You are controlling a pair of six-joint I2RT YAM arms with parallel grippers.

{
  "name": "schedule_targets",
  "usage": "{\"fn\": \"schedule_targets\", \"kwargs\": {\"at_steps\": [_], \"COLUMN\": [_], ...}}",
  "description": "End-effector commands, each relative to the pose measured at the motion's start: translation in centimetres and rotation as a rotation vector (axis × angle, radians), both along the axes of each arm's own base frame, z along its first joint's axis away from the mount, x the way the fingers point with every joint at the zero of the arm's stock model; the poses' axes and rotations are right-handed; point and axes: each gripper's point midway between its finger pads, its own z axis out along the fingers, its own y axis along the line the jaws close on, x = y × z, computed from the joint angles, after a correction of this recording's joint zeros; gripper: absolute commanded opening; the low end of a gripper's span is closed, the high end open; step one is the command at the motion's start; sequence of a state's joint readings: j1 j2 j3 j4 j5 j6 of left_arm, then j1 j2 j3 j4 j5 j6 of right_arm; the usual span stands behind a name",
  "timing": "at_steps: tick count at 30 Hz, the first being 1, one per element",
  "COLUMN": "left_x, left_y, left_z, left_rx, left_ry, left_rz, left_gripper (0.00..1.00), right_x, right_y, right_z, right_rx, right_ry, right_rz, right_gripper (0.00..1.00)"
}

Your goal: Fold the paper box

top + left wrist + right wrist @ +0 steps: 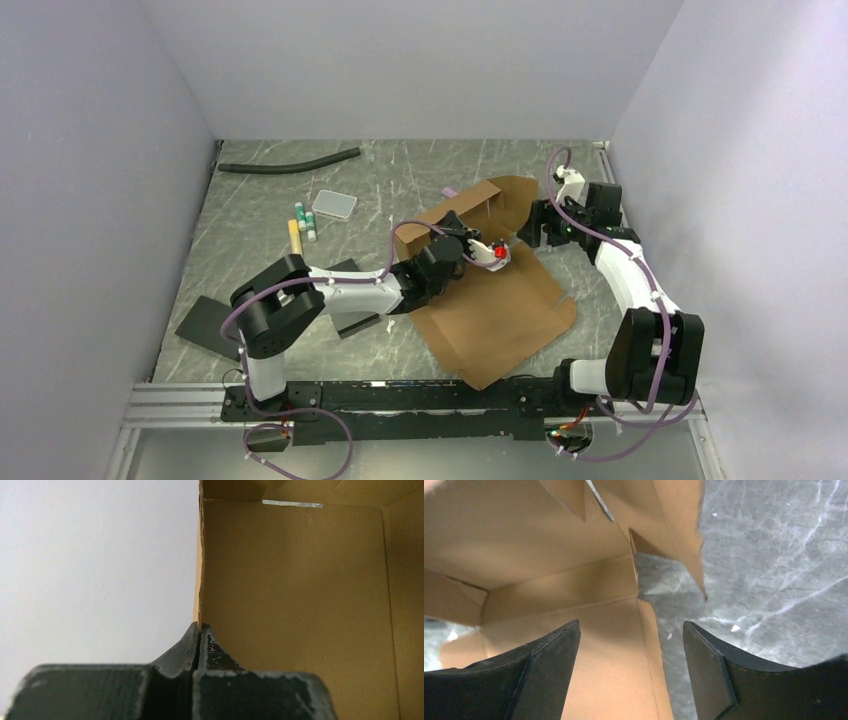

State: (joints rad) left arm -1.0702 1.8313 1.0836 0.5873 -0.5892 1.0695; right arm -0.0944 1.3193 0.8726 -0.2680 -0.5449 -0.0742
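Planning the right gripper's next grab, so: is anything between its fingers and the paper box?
Nothing visible does. The right gripper stands open right at the paper box, with only table showing beside its flap. The left gripper pinches another wall, away from that side.

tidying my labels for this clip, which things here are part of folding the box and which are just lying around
Part of the job:
paper box, walls partly up
left gripper, pinched shut on a box wall
right gripper, open at the box's corner

Lying about:
black hose
clear lid
small tubes
black flat slabs
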Motion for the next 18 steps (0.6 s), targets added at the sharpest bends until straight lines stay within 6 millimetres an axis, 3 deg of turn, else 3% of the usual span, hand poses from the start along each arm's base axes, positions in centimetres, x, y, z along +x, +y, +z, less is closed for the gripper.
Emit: {"fn": "schedule_targets", "kwargs": {"at_steps": [1,4,8,12,15,18], "left_x": [-0.4,-0.3,-0.2,-0.2,-0.2,-0.3], "left_y": [0.0,0.0,-0.1,-0.2,-0.2,-0.1], "left_z": [2.6,2.8,2.9,2.9,2.9,2.9], "left_rx": [-0.079,-0.083,-0.091,-0.097,-0.097,-0.099], "left_ry": [-0.037,-0.04,-0.039,-0.036,-0.035,-0.033], "left_rz": [-0.009,-0.006,-0.005,-0.004,-0.004,-0.005], "left_gripper": [0.0,0.0,0.0,0.0,0.0,0.0], "right_x": [-1.6,-1.7,-2.3,-3.9,-4.6,-4.4], "right_y": [-1.0,-3.0,-3.6,-1.1,0.6,0.7], "right_z": [1.2,-0.4,-2.0,-1.0,-1.5,-3.9], "right_rx": [-0.116,-0.148,-0.088,0.075,0.214,0.286], "right_ry": [-0.089,-0.053,0.048,0.051,0.129,0.286], "right_rz": [0.164,0.111,0.096,0.214,0.252,0.21], "right_gripper": [0.8,0.76,0.46,0.27,0.02,0.0]}}
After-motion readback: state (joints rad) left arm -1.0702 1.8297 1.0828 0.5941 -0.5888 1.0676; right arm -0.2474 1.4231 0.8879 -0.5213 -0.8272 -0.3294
